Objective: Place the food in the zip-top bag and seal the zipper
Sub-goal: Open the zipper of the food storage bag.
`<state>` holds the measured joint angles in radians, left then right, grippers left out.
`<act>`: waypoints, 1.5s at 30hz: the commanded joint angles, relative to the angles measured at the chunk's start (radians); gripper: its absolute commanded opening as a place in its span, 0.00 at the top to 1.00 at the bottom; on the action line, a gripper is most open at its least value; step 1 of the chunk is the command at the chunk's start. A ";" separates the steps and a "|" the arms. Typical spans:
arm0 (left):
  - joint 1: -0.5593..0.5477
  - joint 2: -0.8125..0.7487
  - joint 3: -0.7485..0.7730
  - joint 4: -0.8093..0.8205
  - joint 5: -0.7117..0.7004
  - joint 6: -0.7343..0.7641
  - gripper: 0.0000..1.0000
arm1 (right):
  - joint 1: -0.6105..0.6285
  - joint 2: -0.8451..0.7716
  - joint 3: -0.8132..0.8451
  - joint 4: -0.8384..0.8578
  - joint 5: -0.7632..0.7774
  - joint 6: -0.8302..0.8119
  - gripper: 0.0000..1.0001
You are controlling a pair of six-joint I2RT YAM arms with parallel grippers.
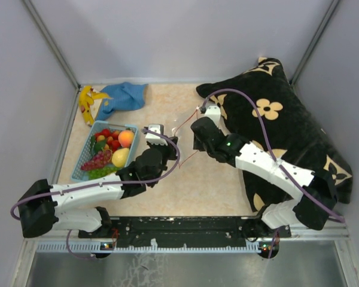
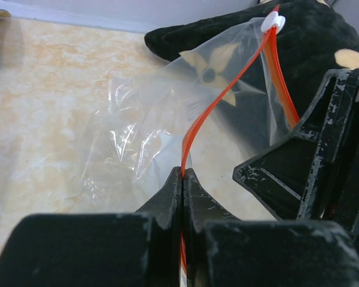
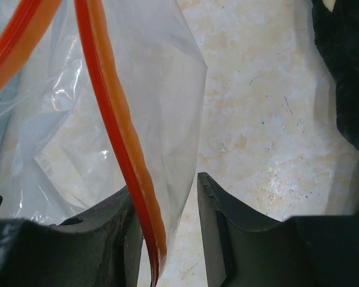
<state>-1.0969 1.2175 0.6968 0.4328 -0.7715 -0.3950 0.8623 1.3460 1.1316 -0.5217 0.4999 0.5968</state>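
Note:
The clear zip-top bag (image 2: 149, 113) hangs between my two grippers above the table. My left gripper (image 2: 183, 174) is shut on its orange-red zipper (image 2: 221, 95), which runs up to the white end piece (image 2: 273, 23). My right gripper (image 3: 167, 203) is open. The zipper strip (image 3: 116, 131) and the bag's edge pass between its jaws, against the left finger (image 3: 102, 227). In the top view the left gripper (image 1: 163, 145) and the right gripper (image 1: 197, 133) sit close together mid-table. The food lies in the basket: peach (image 1: 125, 138), yellow fruit (image 1: 120, 157), strawberries (image 1: 107, 137), dark red grapes (image 1: 96, 160), green grapes (image 1: 99, 172).
The light-blue basket (image 1: 84, 156) stands at the left. A yellow banana (image 1: 85, 98) and a blue cloth (image 1: 125, 95) lie at the back left. A black flowered pillow (image 1: 287, 119) fills the right side. Grey walls close in the table.

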 commanded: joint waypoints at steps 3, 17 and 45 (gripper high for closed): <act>0.008 0.012 0.003 0.005 -0.074 0.041 1.00 | 0.011 -0.039 0.040 -0.058 0.058 -0.052 0.68; 0.060 -0.051 -0.044 -0.132 0.098 -0.071 1.00 | -0.065 -0.042 0.191 -0.177 0.128 -0.332 1.00; 0.234 0.063 0.150 -0.112 0.614 -0.088 0.40 | 0.041 0.174 0.406 -0.231 0.088 -0.485 1.00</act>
<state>-0.8711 1.2606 0.7944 0.3031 -0.2173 -0.4751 0.8841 1.5066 1.4765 -0.7540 0.5823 0.1322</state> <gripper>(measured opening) 0.577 0.005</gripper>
